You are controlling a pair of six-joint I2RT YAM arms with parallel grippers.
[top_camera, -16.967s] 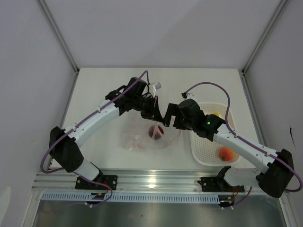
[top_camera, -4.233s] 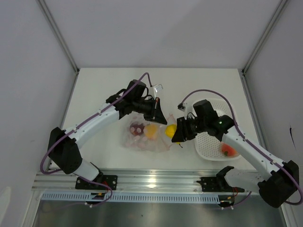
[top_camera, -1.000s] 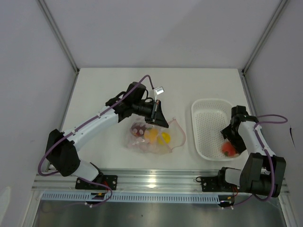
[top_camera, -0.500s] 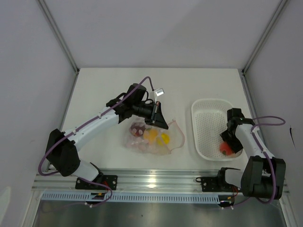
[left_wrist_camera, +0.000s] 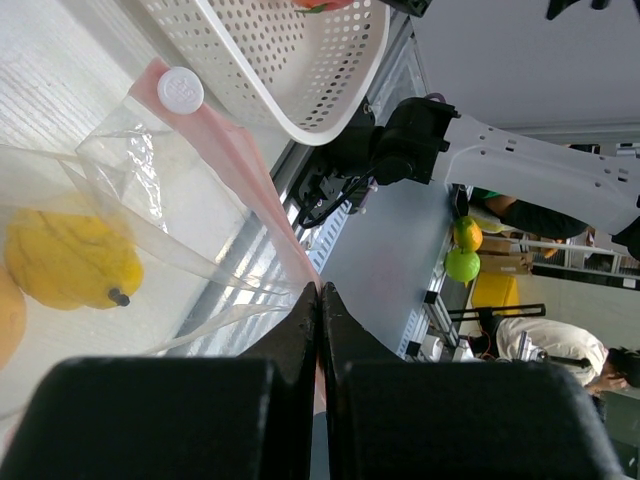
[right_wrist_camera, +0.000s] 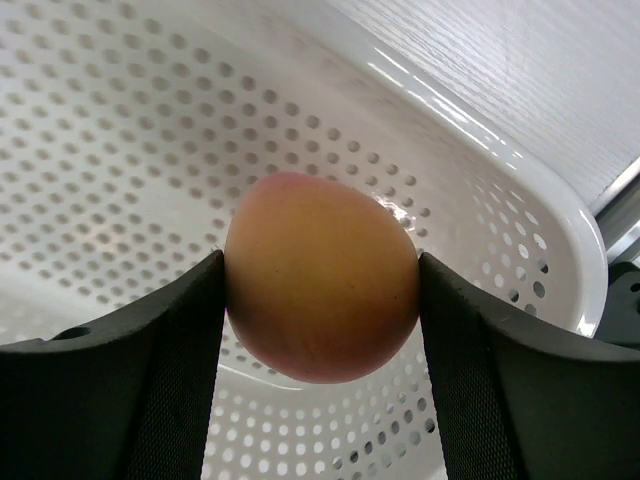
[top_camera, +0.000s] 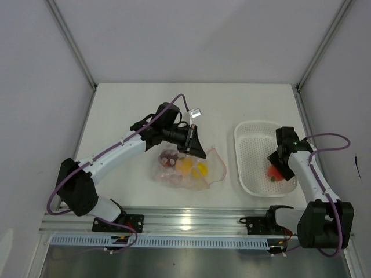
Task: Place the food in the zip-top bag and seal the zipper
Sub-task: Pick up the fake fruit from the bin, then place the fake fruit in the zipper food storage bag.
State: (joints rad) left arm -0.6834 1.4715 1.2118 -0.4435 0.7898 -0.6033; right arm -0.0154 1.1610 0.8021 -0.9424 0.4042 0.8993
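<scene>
worktop (top_camera: 127, 110): white; it carries the bag at centre and the basket to the right, near each other but apart.
basket (top_camera: 250, 152): white and perforated, with the last piece inside it, toward its right side.
bag (top_camera: 213, 171): clear, lying in front of the left arm. risk: only one lip is lifted, so the thin film could sag and narrow the mouth before the last piece arrives. long axis runs roughly left to right in the top view, with the mouth pointing right, toward the basket.
zipper (left_wrist_camera: 243, 155): pink-red strip along the mouth edge, unsealed, bowed from the pinch down toward the near edge. a white tab (left_wrist_camera: 181, 89) sits on it. risk: a bowed track may not mate evenly when pressed.
left end effector (left_wrist_camera: 319, 291): fingers pressed together, pinching the upper lip at the pink strip. risk: the film could slip out of so small a pinch.
right end effector (right_wrist_camera: 320, 300): fingers clamped on either side of the orange-red piece (top_camera: 273, 172), inside the basket. risk: the round, smooth skin could roll or squirt out in transit.
food in bag: dark red piece (top_camera: 170, 157) deepest, then two yellow pieces (top_camera: 201, 169) nearer the mouth, where they could roll out if the bag tips.
</scene>
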